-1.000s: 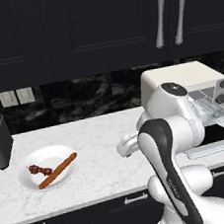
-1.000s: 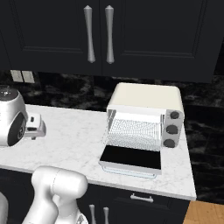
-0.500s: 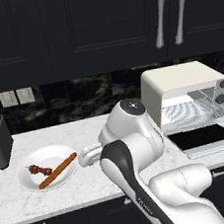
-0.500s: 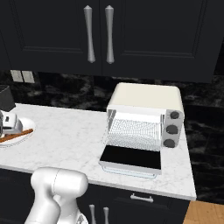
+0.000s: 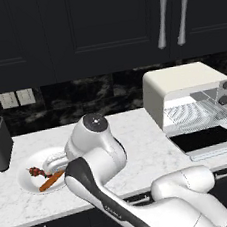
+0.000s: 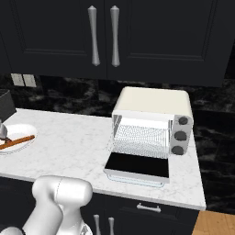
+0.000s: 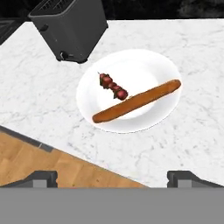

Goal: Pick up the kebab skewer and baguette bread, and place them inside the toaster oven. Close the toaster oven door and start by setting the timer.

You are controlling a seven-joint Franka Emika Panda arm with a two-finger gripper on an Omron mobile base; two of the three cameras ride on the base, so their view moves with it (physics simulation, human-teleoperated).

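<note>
**Gripper hanging wide above the plated food**

Left base view: arm is bending over the white plate (image 5: 31, 182) near the bench's front edge, where the kebab skewer (image 5: 36, 171) and baguette bread (image 5: 51, 180) are lying; the toaster oven (image 5: 187, 94) is standing well apart.

Right base view: toaster oven door (image 6: 137, 166) is lying flat open, leaving the rack reachable.

Hand view: gripper (image 7: 113, 180) is hanging with jaws spread wide, holding nothing; the dark toaster (image 7: 70, 27) is crowding the plate's far side.

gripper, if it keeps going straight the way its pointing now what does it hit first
Most likely the white plate, around where the baguette bread lies across it beside the kebab skewer. The gripper is open and looks down over the plate; depth is unclear, so whether bread or bare plate comes first can't be told.
</note>
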